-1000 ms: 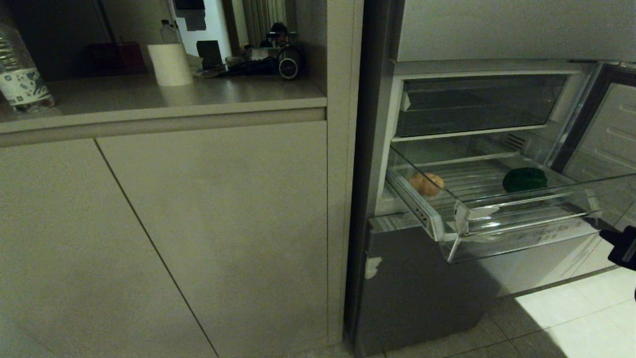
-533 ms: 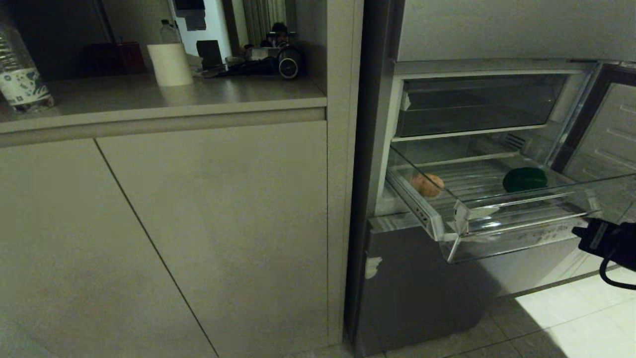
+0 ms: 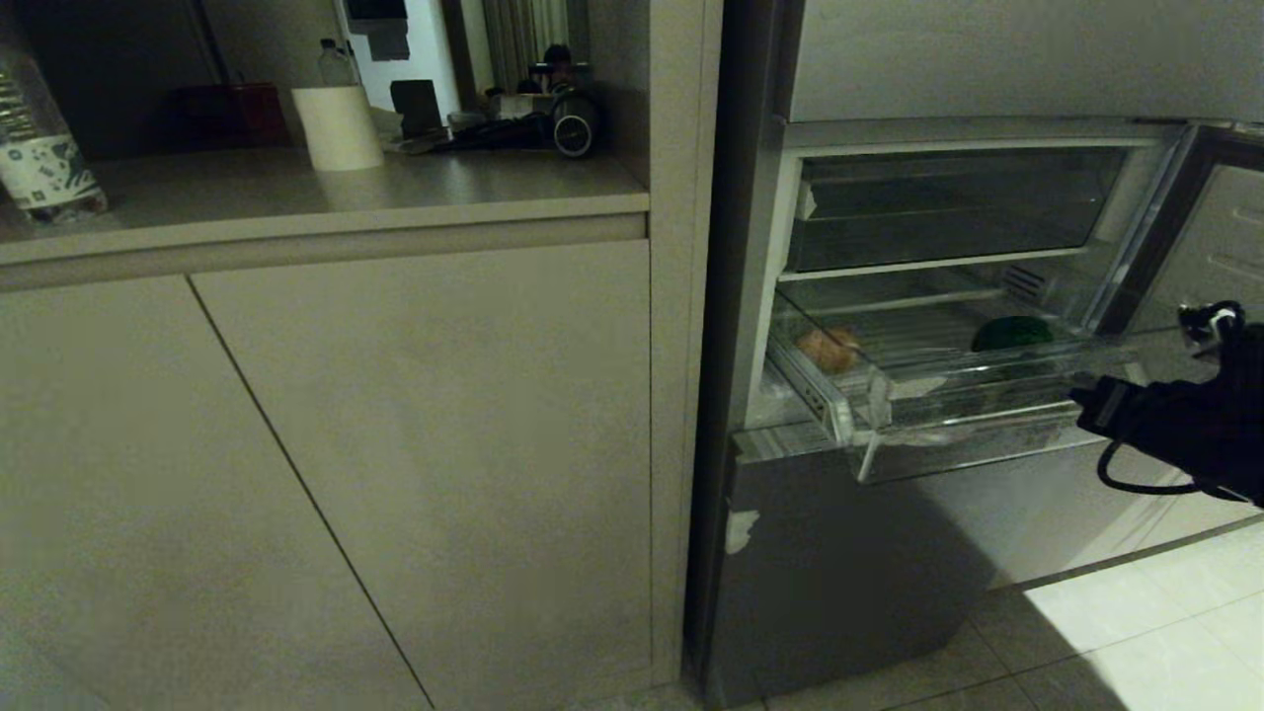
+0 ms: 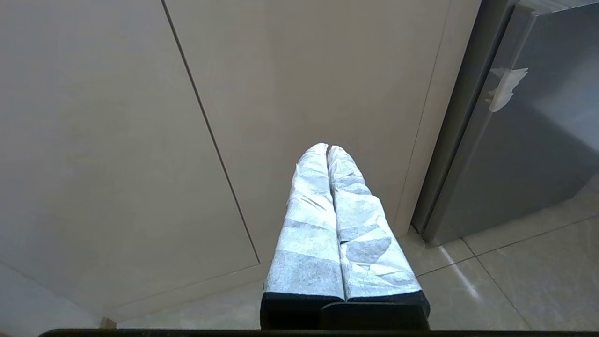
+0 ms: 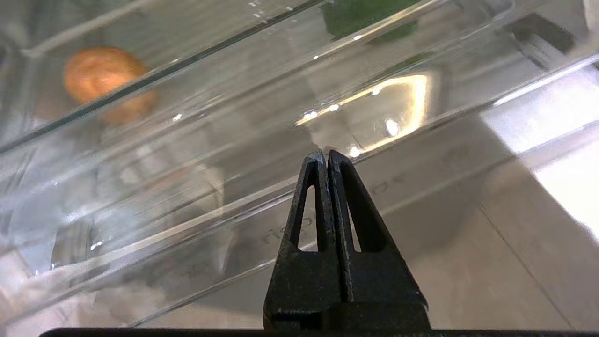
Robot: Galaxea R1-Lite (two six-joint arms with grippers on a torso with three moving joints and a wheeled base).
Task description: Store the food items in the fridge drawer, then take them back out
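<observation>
The right gripper [image 5: 324, 153], fingers pressed together and holding nothing, touches the clear front lip of the drawer [image 3: 948, 434]. The drawer stands partly out of the fridge [image 3: 839, 573]. Inside lie the orange piece [image 3: 828, 350] at its left and the green piece [image 3: 1009, 334] farther right. The left gripper [image 4: 327, 148], closed and empty, hangs before the cabinet [image 4: 117, 131].

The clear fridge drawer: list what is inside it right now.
Inside the clear fridge drawer lie two food items: a brownish-orange piece at one end and a dark green piece at the other, apart. The drawer's front lip hides the green piece's lower part.
</observation>
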